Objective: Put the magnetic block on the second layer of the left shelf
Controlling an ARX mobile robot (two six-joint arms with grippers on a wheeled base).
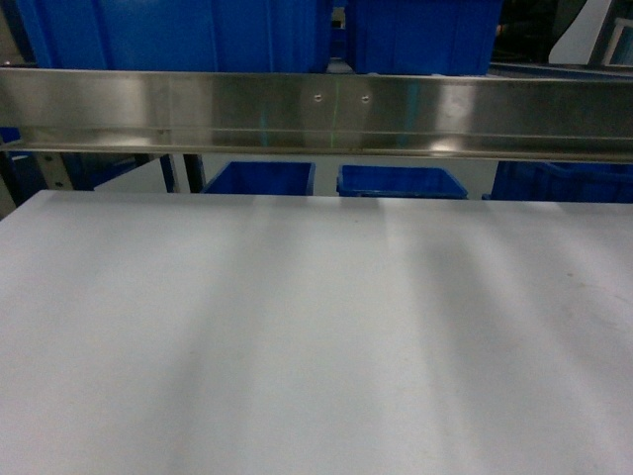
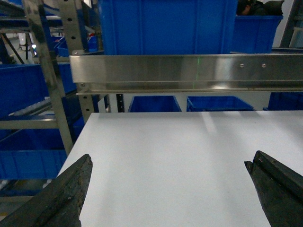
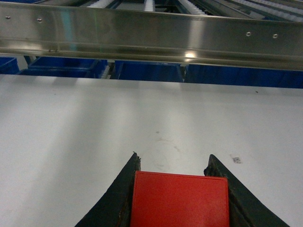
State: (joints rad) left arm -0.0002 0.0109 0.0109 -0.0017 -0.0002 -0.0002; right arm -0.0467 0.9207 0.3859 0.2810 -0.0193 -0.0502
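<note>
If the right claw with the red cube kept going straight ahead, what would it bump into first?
Probably the shiny steel beam across the far edge of the white tabletop; the path there looks free, though depth is unclear.

My left gripper (image 2: 168, 189) hangs with its 2 jaws spread wide, holding nothing. My right gripper (image 3: 173, 163) has jaws clamped on the magnetic block (image 3: 180, 201).
</note>
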